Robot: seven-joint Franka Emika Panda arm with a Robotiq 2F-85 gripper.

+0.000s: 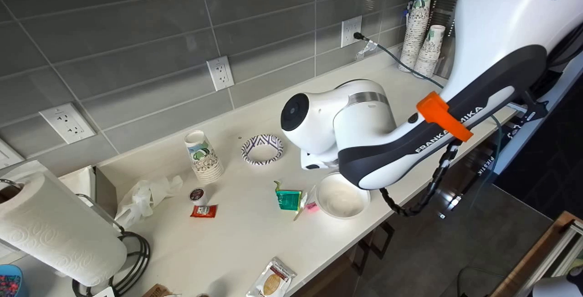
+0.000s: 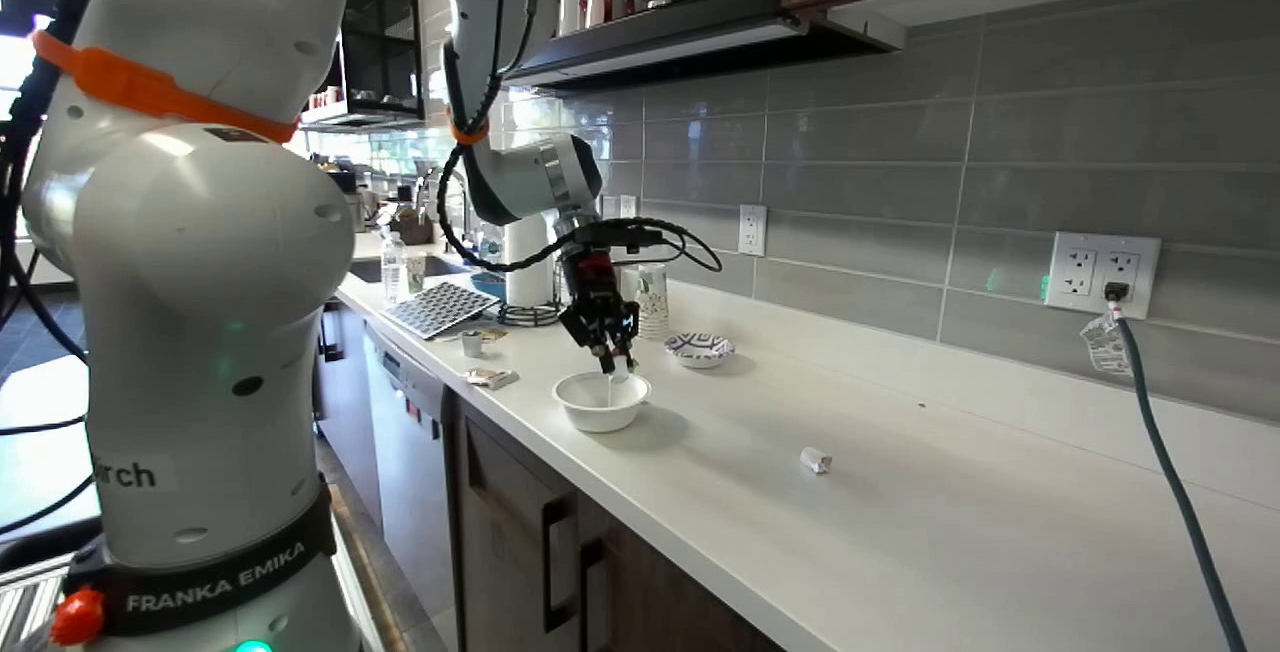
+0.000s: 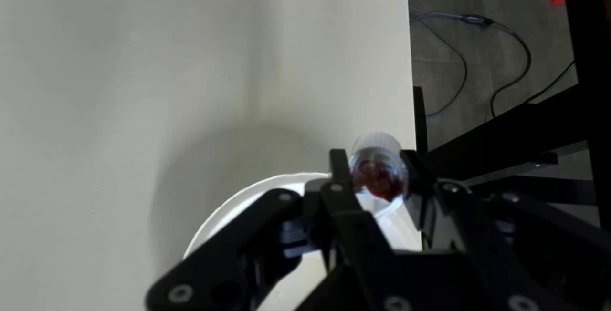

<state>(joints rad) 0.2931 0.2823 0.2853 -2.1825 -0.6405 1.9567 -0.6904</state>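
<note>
My gripper [image 3: 374, 162] is shut on a small clear cup [image 3: 378, 177] with red markings, its two fingers pressing on opposite sides. Below lies a white bowl [image 3: 210, 227], its rim partly covered by the gripper in the wrist view. In an exterior view the gripper [image 2: 618, 360] points down just over the white bowl [image 2: 600, 419]. A thin pale streak [image 2: 610, 392] shows beneath the cup; I cannot tell what it is. From above, the arm [image 1: 364, 119] hides the gripper and part of the bowl [image 1: 341, 197].
Beside the bowl lie a green packet [image 1: 288, 200] and a pink packet [image 1: 312, 207]. A patterned bowl [image 1: 249, 152], stacked paper cups [image 1: 203, 158], a pod [image 1: 197, 195], a red packet [image 1: 203, 211] and a cookie packet [image 1: 272, 279] are farther off. A small white piece [image 2: 816, 460] lies on the counter.
</note>
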